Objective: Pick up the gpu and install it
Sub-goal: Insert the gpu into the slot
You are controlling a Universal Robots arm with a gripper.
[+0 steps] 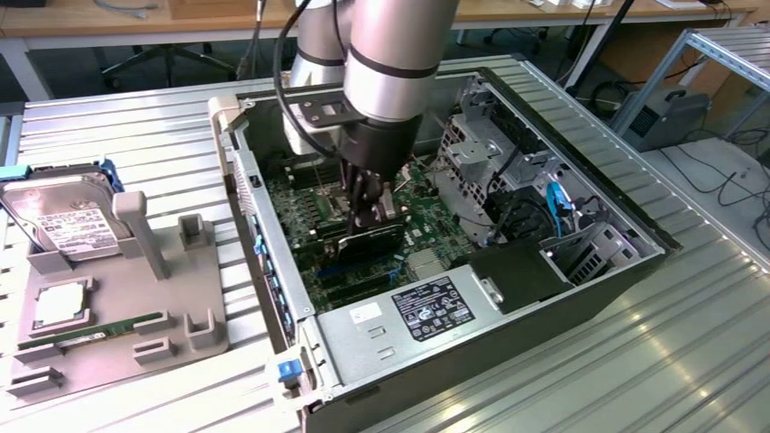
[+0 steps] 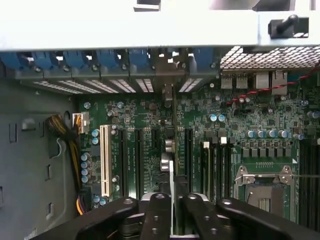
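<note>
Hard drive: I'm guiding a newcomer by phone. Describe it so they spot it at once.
In the exterior view, a grey tray lies left of the open PC case. The hard drive sits at the tray's far end. Unlike the square CPU and the thin green RAM stick nearer the camera, it is a silver box with a white label.

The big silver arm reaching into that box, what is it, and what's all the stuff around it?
That's a robot arm reaching into an open computer case. Its gripper is closing on the gpu, a small card with a fan, standing edge-on on the green motherboard. One picture is taken from outside. The other comes from a camera on the arm's wrist, looking past the black fingers at the slots. Beside the case, a grey tray holds a hard drive and a RAM stick.
</note>
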